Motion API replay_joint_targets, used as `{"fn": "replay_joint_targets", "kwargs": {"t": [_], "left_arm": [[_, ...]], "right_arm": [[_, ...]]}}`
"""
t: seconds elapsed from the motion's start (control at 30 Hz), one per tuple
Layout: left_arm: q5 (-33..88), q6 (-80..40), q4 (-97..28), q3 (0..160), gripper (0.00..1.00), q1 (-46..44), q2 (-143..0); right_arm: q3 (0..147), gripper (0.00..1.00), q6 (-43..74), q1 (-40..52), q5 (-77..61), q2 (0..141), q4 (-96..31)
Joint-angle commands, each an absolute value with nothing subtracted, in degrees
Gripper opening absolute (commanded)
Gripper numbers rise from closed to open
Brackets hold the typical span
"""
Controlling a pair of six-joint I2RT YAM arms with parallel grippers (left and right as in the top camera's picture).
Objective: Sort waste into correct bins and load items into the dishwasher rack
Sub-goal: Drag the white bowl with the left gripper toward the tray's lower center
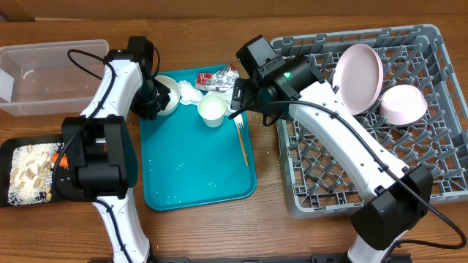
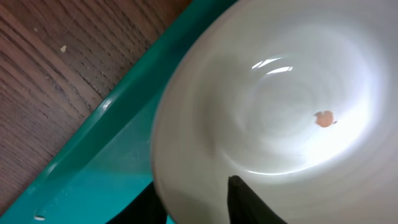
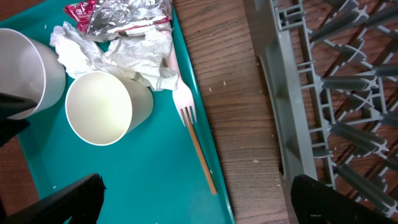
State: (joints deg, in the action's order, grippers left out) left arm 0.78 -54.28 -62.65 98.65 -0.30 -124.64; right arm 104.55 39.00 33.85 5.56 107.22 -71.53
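My left gripper [image 1: 155, 98] [image 2: 196, 202] is closing on the rim of a small white bowl [image 1: 168, 95] [image 2: 273, 93] at the far left corner of the teal tray [image 1: 197, 175], one finger inside and one outside. A beige food bit [image 2: 323, 118] lies in the bowl. My right gripper [image 1: 238, 98] [image 3: 199, 193] is open and empty above the tray's right edge, over the yellow-handled fork [image 1: 241, 139] [image 3: 194, 134]. The white cup [image 1: 212, 109] [image 3: 102, 109], the crumpled napkins [image 1: 191, 91] [image 3: 134, 53] and the foil wrapper [image 1: 218, 77] [image 3: 124, 15] lie on the tray. The pink plate [image 1: 358, 77] and a second bowl [image 1: 404, 104] stand in the grey rack [image 1: 351, 197].
The clear tub [image 1: 51, 77] stands at the far left. The black tray [image 1: 14, 150] below it holds beige food bits [image 1: 29, 172] and a bit of orange carrot [image 1: 58, 157]. A strip of bare wood [image 3: 242, 124] separates the teal tray from the rack wall [image 3: 292, 112].
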Motion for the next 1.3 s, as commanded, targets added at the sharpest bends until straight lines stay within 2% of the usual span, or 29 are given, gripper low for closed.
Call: {"fn": "replay_joint_targets", "kwargs": {"t": [0.0, 0.07, 0.23, 0.27, 0.6, 1.27], "left_arm": [[0.1, -54.9, -62.8, 98.4, 0.29, 0.0, -125.4], [0.1, -54.9, -62.8, 98.4, 0.26, 0.0, -125.4], [-0.1, -54.8, -63.7, 98.4, 0.05, 0.0, -125.4], [-0.2, -54.8, -64.0, 98.4, 0.04, 0.0, -125.4], [-0.2, -54.6, -69.5, 99.5, 0.04, 1.5, -123.0], [-0.6, -41.9, -87.9, 100.2, 0.04, -1.0, -107.4]], "right_arm": [[104.2, 1.0, 39.5, 34.0, 6.4, 106.6, -71.2], [104.2, 1.0, 39.5, 34.0, 6.4, 106.6, -71.2], [104.2, 1.0, 39.5, 34.0, 6.4, 106.6, -71.2], [104.2, 1.0, 39.5, 34.0, 6.4, 106.6, -71.2], [104.2, 1.0, 39.5, 34.0, 6.4, 106.6, -71.2], [104.2, 1.0, 39.5, 34.0, 6.4, 106.6, -71.2]]}}
